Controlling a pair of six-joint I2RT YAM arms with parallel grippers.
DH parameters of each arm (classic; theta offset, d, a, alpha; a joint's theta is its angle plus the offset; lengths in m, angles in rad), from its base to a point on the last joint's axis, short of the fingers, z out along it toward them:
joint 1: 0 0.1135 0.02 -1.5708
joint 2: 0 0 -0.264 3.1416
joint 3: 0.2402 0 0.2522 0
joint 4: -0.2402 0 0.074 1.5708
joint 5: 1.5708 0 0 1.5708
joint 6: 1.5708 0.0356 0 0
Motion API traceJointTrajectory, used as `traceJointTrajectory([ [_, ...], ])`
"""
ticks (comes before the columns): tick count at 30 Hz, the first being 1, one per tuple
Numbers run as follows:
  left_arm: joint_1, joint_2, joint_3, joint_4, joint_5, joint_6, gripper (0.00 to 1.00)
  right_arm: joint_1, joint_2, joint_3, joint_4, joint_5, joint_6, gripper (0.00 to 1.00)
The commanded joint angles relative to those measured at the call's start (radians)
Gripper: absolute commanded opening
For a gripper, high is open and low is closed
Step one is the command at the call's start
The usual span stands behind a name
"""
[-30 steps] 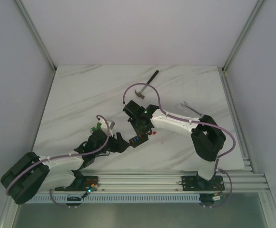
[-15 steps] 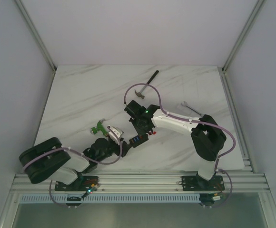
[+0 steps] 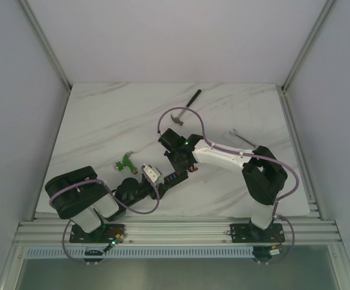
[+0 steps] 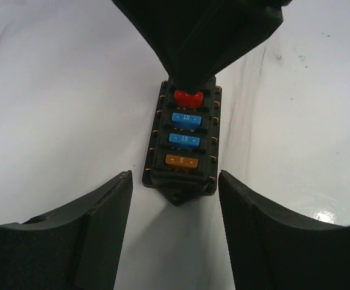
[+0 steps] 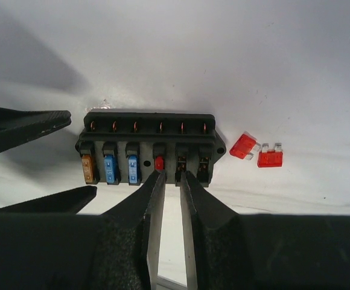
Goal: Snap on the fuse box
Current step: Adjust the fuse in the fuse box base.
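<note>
The fuse box (image 3: 174,177) is a small black block lying flat on the white table. In the left wrist view the fuse box (image 4: 184,139) shows a red, two blue and an orange fuse. My left gripper (image 4: 175,208) is open, its jaws just short of the box's near end and not touching it. In the right wrist view the fuse box (image 5: 148,151) lies crosswise. My right gripper (image 5: 172,176) is nearly shut with nothing between the jaws, its tips against the box at the red fuse (image 5: 159,163).
Two loose red fuses (image 5: 243,145) (image 5: 270,158) lie just right of the box. A small green part (image 3: 125,162) lies to the left. A hammer (image 3: 184,109) lies at the back and a wrench (image 3: 242,139) at the right.
My left arm has folded back toward its base, its elbow swinging right, while its gripper stayed near the box's left end. The right arm and the fuse box have hardly moved.
</note>
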Motion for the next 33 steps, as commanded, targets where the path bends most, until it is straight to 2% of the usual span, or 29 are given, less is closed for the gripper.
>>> traceJointTrajectory([
  [1, -0.007, 0.011, 0.01, 0.082, 0.039, 0.035, 0.68, -0.005, -0.012, -0.011, 0.007, -0.013, -0.015, 0.23],
  [19, -0.006, 0.121, 0.058, 0.128, 0.067, 0.038, 0.6, -0.004, 0.019, 0.001, 0.01, -0.065, -0.019, 0.21],
  [21, -0.007, 0.121, 0.064, 0.12, 0.076, 0.04, 0.56, -0.004, 0.026, 0.002, 0.008, -0.062, -0.018, 0.19],
  [33, -0.006, 0.129, 0.095, 0.07, 0.048, 0.041, 0.52, -0.005, 0.03, 0.0, -0.023, -0.014, -0.024, 0.15],
])
